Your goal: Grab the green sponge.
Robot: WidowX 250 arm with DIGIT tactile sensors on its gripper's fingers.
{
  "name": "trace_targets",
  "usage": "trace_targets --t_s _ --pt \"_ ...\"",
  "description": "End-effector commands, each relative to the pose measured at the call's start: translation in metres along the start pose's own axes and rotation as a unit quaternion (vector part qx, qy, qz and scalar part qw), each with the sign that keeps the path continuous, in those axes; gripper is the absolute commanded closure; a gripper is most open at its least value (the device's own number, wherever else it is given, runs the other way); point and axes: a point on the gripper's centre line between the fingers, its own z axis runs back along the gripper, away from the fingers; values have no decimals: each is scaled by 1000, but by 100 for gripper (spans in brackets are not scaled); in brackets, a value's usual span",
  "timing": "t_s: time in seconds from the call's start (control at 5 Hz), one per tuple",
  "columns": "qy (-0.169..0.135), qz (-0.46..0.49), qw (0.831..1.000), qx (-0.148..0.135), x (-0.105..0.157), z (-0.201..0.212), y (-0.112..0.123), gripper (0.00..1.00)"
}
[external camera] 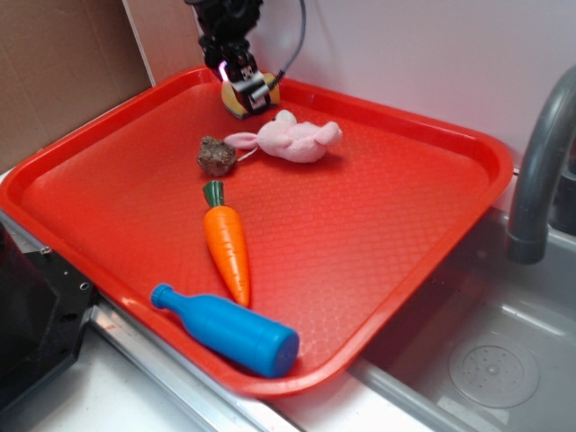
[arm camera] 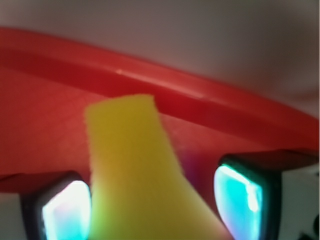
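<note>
The green sponge (external camera: 233, 103) shows as a yellow foam block at the far edge of the red tray (external camera: 396, 234), mostly hidden under my gripper (external camera: 245, 90). In the wrist view the sponge (arm camera: 130, 165) stands between my two fingers, its yellow face filling the middle; its dark scouring layer does not show. The gripper (arm camera: 153, 205) is low over it with the jaws apart. The left fingertip (arm camera: 67, 210) is next to the sponge's side. A strip of red tray shows between the sponge and the right fingertip (arm camera: 240, 197).
A pink plush bunny (external camera: 297, 139) and a brown lump (external camera: 216, 156) lie just in front of the gripper. An orange carrot (external camera: 227, 241) and a blue bottle (external camera: 229, 328) lie nearer the front. The tray's raised rim (arm camera: 165, 82) is right behind the sponge. A grey faucet (external camera: 540, 171) and a sink (external camera: 486, 360) are on the right.
</note>
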Motion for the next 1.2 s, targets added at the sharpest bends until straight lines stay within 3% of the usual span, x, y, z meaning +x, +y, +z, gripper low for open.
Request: trace_targets --t_s 0.0,0.2,0.4,0.6,0.8,1.0 --pt "-2 -41 999 16 -11 13 8 100" --pt "-31 6 997 71 -25 52 7 100" --pt "-60 95 991 69 -52 105 3 100" --pt "16 209 976 58 -66 161 -21 100" --pt "78 310 941 110 -76 187 -49 100" --pt "53 318 944 70 -98 219 -64 100"
